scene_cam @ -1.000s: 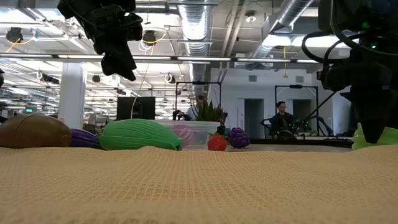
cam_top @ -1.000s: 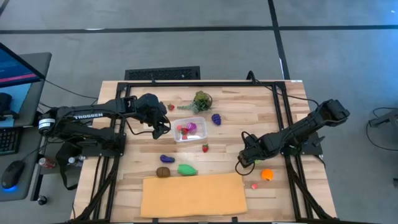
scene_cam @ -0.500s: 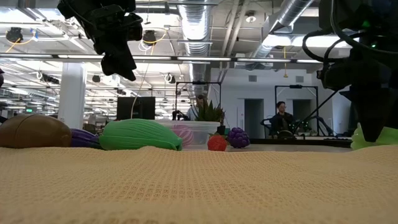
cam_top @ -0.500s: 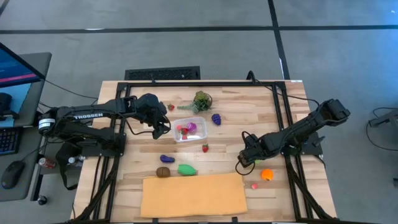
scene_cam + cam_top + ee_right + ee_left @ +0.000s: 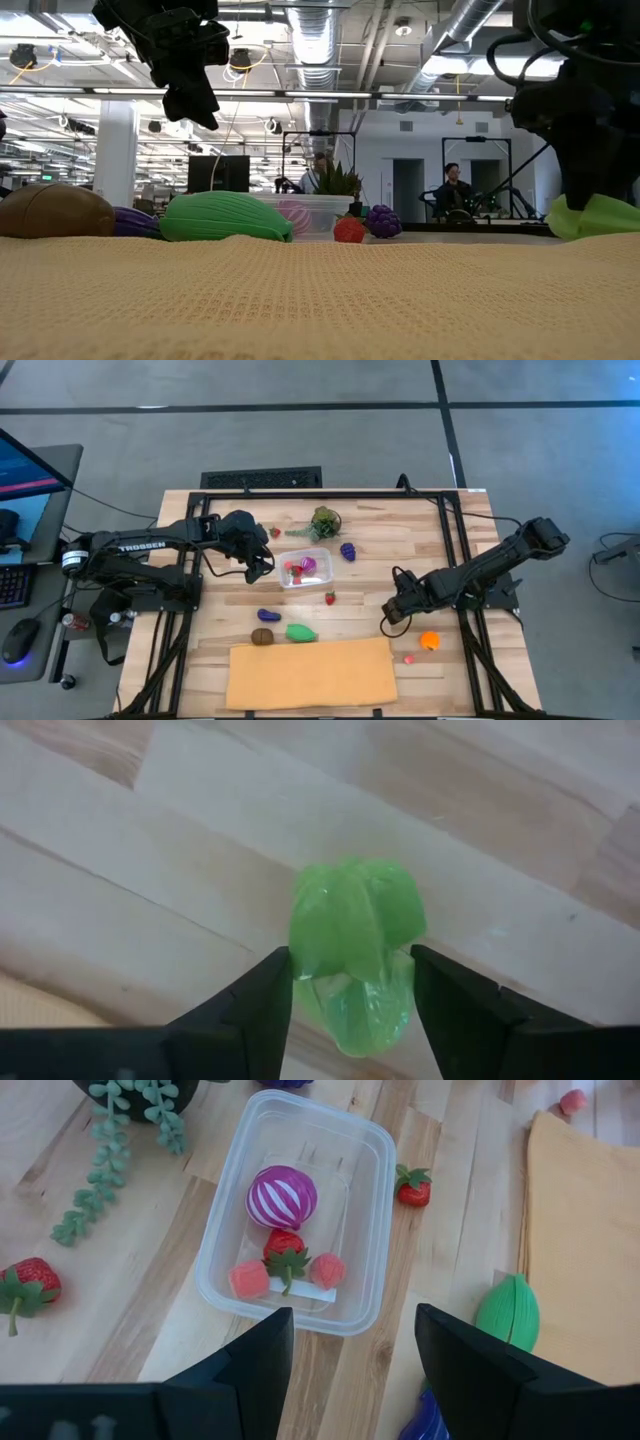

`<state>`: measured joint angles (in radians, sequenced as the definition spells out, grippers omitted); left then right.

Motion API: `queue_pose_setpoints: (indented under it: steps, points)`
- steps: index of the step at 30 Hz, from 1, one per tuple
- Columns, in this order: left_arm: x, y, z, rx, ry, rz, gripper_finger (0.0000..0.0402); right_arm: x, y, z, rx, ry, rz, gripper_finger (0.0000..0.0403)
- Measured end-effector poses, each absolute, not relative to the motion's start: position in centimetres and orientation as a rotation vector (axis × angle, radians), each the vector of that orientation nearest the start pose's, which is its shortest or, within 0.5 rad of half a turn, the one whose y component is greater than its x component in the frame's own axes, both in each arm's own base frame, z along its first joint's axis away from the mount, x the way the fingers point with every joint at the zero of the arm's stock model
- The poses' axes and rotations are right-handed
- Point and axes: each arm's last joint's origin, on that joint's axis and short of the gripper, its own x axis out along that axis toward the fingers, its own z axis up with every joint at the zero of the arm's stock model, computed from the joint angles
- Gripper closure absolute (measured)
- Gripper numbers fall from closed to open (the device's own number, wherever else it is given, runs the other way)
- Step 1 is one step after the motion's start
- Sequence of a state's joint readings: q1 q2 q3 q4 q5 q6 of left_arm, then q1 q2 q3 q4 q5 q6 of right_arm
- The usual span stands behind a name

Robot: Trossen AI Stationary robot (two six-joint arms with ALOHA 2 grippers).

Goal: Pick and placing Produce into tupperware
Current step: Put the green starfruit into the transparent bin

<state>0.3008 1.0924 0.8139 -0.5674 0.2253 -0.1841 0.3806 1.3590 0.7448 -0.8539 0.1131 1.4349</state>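
The clear tupperware tub [image 5: 305, 567] stands mid-table and holds a purple-striped piece, a strawberry and two pink pieces [image 5: 283, 1198]. Loose produce lies on the wood: grapes [image 5: 348, 551], strawberries [image 5: 330, 598], and blue [image 5: 267, 616], brown [image 5: 262, 636], green [image 5: 301, 631], orange [image 5: 429, 641] and pink [image 5: 410, 658] pieces. My left gripper [image 5: 258, 568] hangs open above the table, just left of the tub [image 5: 375, 1210]. My right gripper [image 5: 391, 617] is low over the right half of the table, shut on a translucent light-green piece [image 5: 352, 930]. My right gripper holds the light-green piece [image 5: 300, 955] pinched between its two fingers [image 5: 255, 1010], one on each side, coming from above and pointing down. In the low view the piece [image 5: 590, 215] sits below the fingers near table height. The cloth's edge hides its underside.
A large tan cloth [image 5: 310, 672] covers the near middle of the table and fills the low view's foreground. A bushy leafy bunch [image 5: 324, 522] stands behind the tub. A black frame rail [image 5: 455, 550] runs along the table's right side. Bare wood lies between the tub and my right gripper.
My right gripper has risen slightly, taking the light-green piece with it. In the low view the piece now shows more fully beside the fingers.
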Motion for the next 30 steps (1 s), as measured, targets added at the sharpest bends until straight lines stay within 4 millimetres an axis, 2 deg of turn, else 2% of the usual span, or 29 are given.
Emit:
queue_pose_setpoints:
  steps: [17,30]
  points:
    - [20.64,5.73,25.64,-0.393,0.811,0.146,0.0201,19.60,7.40,17.34,0.814,1.255,-0.798,0.0222]
    - [20.64,5.72,25.63,-0.393,0.811,0.146,0.0201,19.61,7.43,17.35,0.804,1.265,-0.783,0.0184]
